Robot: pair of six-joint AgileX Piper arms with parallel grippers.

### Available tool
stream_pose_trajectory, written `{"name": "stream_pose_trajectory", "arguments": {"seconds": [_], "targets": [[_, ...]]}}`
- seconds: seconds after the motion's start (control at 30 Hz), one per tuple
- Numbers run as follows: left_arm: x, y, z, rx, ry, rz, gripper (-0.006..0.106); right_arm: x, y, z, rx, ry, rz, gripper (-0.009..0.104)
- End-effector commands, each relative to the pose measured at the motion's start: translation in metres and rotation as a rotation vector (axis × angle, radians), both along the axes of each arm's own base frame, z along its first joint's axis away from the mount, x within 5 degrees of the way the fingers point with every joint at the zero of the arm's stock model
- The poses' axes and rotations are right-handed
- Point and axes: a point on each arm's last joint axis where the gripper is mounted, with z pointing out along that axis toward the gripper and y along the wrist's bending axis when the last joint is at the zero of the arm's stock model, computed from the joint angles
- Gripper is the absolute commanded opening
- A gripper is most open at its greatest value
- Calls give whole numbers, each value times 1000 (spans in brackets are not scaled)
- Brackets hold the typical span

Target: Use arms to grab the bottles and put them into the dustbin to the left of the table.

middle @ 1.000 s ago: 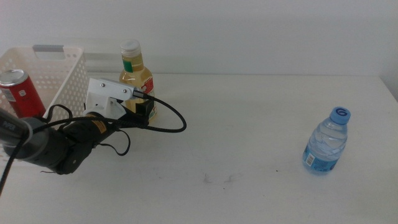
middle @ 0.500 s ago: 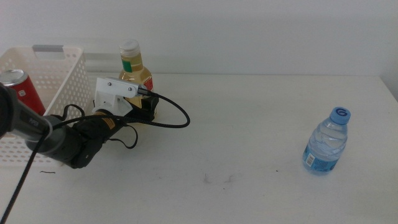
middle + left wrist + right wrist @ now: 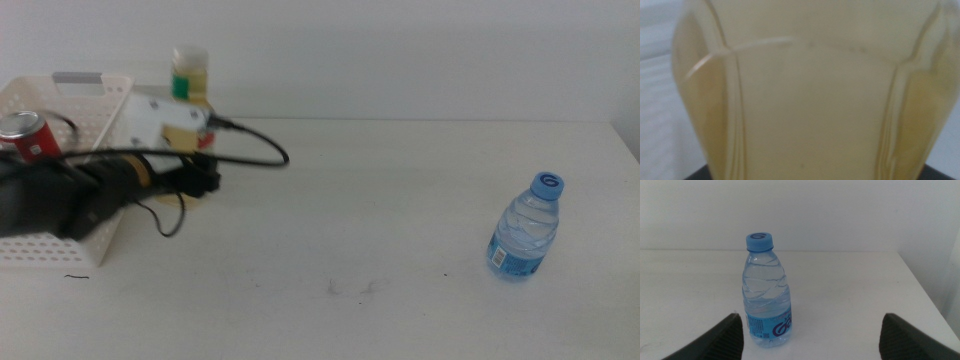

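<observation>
the left gripper (image 3: 196,172) reaches in from the left side of the table (image 3: 400,220), its jaws clamped on the yellow bottle (image 3: 189,78). in the middle view the bottle stands upright and lifted off the table, right beside the far right corner of the dustbin (image 3: 95,115), with only its white cap and neck showing above the white housing (image 3: 160,122) at the wrist; the rest is partly hidden behind the arm. a black cable (image 3: 255,140) loops from the housing out over the table. in the left wrist view the bottle's ribbed yellow body (image 3: 810,95) fills nearly the whole picture, and only dark slivers of the jaws show at the lower corners.

the dustbin sits at the far left edge of the table, its perforated white wall facing the arm and a grey handle strip on its back rim. the red can (image 3: 27,137) stands upright inside it, its top above the rim.

the water bottle (image 3: 525,226) stands upright on the right part of the table, well apart from the yellow bottle and the dustbin. the right wrist view shows it close ahead (image 3: 766,291), blue cap and blue label clear. the right gripper (image 3: 810,335) is out of the middle view; its jaws are spread wide apart, with the water bottle standing ahead of the gap, nearer one jaw, untouched.
</observation>
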Motion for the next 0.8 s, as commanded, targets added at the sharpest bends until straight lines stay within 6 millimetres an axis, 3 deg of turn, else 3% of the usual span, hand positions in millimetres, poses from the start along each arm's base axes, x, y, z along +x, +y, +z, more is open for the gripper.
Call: {"name": "stream_pose_trajectory", "arguments": {"seconds": [0.0, 0.17, 0.3, 0.4, 0.5, 0.63, 0.77], "targets": [[-20, -3, 48, 8, -26, 24, -2, 0, 0, 0, -7, -12, -4, 90], [-58, -1, 106, 30, 114, 124, -2, 0, 0, 0, -7, -12, -4, 90], [-68, 7, 148, 104, 262, 98, -1, 0, 0, 0, -7, -12, -4, 90], [-60, 25, 181, 147, 286, 105, 0, 0, 0, 0, -7, -12, -4, 90], [-48, 56, 206, 183, 387, 153, 5, 0, 0, 0, -7, -12, -4, 90], [-25, 99, 218, 196, 463, 177, 12, 0, 0, 0, -7, -12, -4, 90], [8, 128, 204, 180, 485, 190, 15, 0, 0, 0, -7, -12, -4, 90]]}}
